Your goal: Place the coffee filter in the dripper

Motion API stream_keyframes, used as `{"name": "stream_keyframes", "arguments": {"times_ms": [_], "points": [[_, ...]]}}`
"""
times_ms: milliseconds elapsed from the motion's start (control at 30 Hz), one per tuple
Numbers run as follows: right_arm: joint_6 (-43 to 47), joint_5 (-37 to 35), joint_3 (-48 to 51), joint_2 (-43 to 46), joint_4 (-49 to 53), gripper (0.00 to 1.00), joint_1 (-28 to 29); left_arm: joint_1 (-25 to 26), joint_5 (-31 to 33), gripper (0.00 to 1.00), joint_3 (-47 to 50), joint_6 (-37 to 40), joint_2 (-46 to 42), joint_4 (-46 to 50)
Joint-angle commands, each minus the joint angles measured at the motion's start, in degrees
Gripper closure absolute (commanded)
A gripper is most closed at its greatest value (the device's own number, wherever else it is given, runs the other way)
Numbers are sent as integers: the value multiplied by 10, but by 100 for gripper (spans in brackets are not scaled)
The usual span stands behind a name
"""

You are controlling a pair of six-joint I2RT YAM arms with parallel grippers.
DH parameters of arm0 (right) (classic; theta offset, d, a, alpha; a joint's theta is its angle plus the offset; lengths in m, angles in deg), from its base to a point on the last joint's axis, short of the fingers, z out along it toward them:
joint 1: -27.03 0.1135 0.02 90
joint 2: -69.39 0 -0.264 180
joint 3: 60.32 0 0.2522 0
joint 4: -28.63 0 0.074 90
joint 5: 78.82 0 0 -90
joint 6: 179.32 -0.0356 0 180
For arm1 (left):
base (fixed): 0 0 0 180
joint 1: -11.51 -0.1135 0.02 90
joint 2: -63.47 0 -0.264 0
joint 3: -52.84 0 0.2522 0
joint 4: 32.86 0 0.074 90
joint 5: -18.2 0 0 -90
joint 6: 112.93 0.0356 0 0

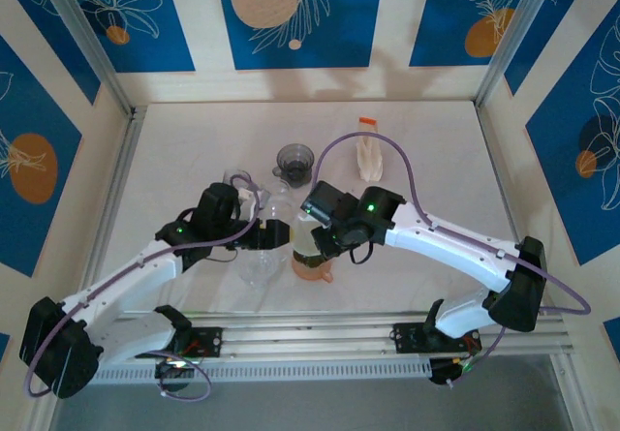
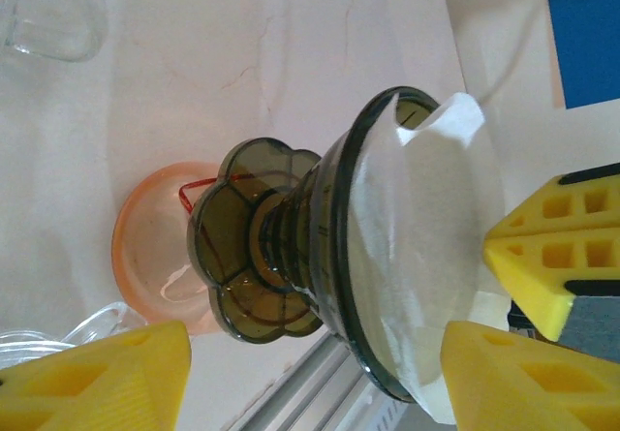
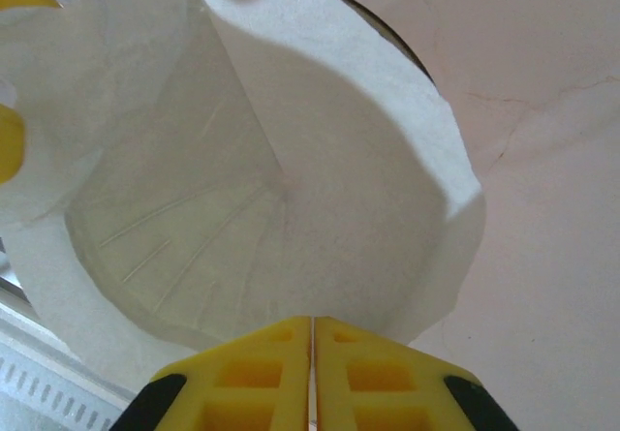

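The dark smoked dripper (image 2: 291,247) with a flower-shaped base stands over an orange cup (image 2: 155,257). A white paper coffee filter (image 2: 417,228) sits opened inside its cone, its rim sticking out past the dripper's edge. My left gripper (image 2: 315,354) is open, its yellow fingers (image 2: 97,378) straddling the dripper with a gap at the base. My right gripper (image 3: 312,320) is shut, its fingertips over the inside of the coffee filter (image 3: 242,208) near the rim. From above, both grippers (image 1: 281,235) (image 1: 315,232) meet over the dripper at table centre.
A second grey dripper-like cup (image 1: 294,163) stands behind. To the back right is a white holder with an orange top (image 1: 369,155). Clear glassware (image 1: 254,261) lies beside the left gripper. An aluminium rail (image 1: 368,329) runs along the near edge.
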Motion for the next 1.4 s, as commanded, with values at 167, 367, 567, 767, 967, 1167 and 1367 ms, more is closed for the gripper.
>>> {"name": "stream_keyframes", "arguments": {"times_ms": [167, 367, 567, 767, 967, 1167, 1367], "points": [[-1, -40, -46, 23, 9, 67, 5, 5, 2, 36, 6, -3, -4, -9], [28, 0, -68, -19, 19, 42, -37, 5, 3, 36, 8, 2, 4, 3], [49, 40, -68, -74, 12, 40, -54, 5, 7, 36, 11, 1, -2, 5], [51, 49, -51, -99, 5, 39, -58, 5, 5, 35, 14, 0, 2, 1], [51, 54, -37, -115, -4, 39, -59, 5, 3, 35, 16, 0, 8, -6], [51, 52, -25, -127, -14, 39, -59, 5, 1, 35, 16, -1, 9, -8], [51, 44, -14, -137, -26, 40, -57, 5, 2, 33, 17, -11, -2, -17]]}}
